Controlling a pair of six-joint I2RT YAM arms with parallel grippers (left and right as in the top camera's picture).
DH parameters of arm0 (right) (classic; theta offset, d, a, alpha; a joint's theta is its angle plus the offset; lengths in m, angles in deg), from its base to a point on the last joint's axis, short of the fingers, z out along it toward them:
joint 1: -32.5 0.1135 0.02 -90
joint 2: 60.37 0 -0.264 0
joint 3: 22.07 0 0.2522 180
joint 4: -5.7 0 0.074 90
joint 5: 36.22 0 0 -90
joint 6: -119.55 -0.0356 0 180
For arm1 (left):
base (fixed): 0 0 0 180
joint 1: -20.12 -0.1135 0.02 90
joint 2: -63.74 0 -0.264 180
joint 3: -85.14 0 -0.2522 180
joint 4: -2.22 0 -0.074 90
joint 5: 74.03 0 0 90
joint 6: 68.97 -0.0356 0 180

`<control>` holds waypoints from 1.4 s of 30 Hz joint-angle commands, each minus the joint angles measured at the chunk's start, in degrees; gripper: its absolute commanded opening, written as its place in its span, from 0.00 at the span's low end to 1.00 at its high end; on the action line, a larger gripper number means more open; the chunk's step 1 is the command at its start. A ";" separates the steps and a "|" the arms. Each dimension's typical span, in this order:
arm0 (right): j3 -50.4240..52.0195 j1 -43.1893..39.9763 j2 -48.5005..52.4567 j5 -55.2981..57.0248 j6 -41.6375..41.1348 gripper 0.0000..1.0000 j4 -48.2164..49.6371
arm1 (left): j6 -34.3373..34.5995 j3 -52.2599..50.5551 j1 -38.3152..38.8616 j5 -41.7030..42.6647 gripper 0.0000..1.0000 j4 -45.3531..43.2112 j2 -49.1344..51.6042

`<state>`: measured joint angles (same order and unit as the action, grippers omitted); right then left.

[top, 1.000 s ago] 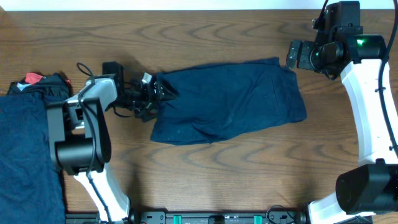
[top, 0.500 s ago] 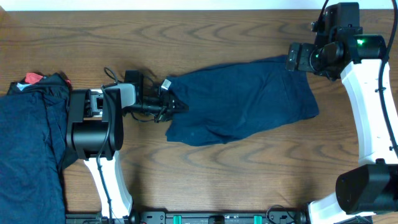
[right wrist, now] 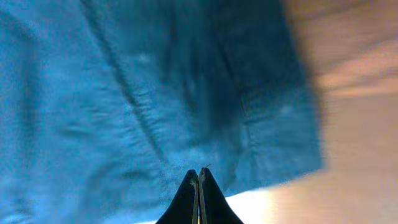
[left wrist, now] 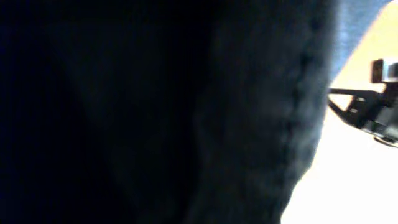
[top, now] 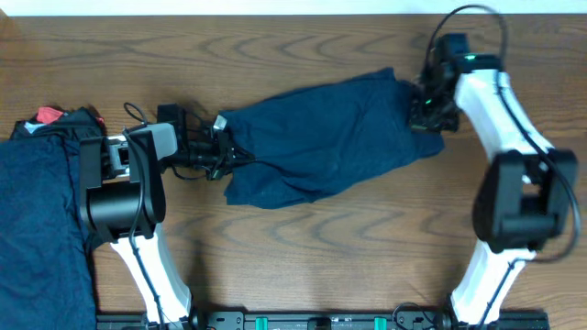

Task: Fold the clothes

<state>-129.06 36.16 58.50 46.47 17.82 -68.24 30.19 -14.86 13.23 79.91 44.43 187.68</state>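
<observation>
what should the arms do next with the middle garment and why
Probably grip the right end too, then draw the grippers apart to pull the navy garment taut: left gripper is shut on its bunched left end, right gripper is shut on nothing above its right edge, and it lies wrinkled.

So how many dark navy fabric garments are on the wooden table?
2 distinguishable: one dark navy garment mid-table, between the left gripper and right gripper; one navy heap at the left edge, beside a red piece, possibly hiding more.

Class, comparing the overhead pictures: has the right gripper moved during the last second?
Yes. The right gripper has moved away from the table far edge, down to just above the right end of the navy garment.
</observation>
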 commanded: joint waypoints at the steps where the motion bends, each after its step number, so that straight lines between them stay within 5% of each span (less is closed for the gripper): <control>1: 0.22 2.78 3.54 -2.89 0.22 0.01 1.70 | 2.29 -1.40 -0.02 -7.58 0.06 2.32 -1.11; 18: 0.72 -1.11 6.73 -3.08 -3.54 0.01 6.62 | 1.18 -0.33 0.33 -9.64 0.06 5.11 -3.52; 34: 21.88 -0.92 6.71 -3.48 -12.02 0.01 14.62 | 3.69 7.96 0.07 -9.66 0.06 6.47 -5.09; 42: 26.18 -0.24 6.71 -3.48 -12.50 0.01 16.79 | 9.27 8.85 1.27 -15.06 0.06 6.45 -14.93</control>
<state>-110.75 34.95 56.53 36.83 6.24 -48.94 37.21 -7.87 13.95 67.61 50.73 178.44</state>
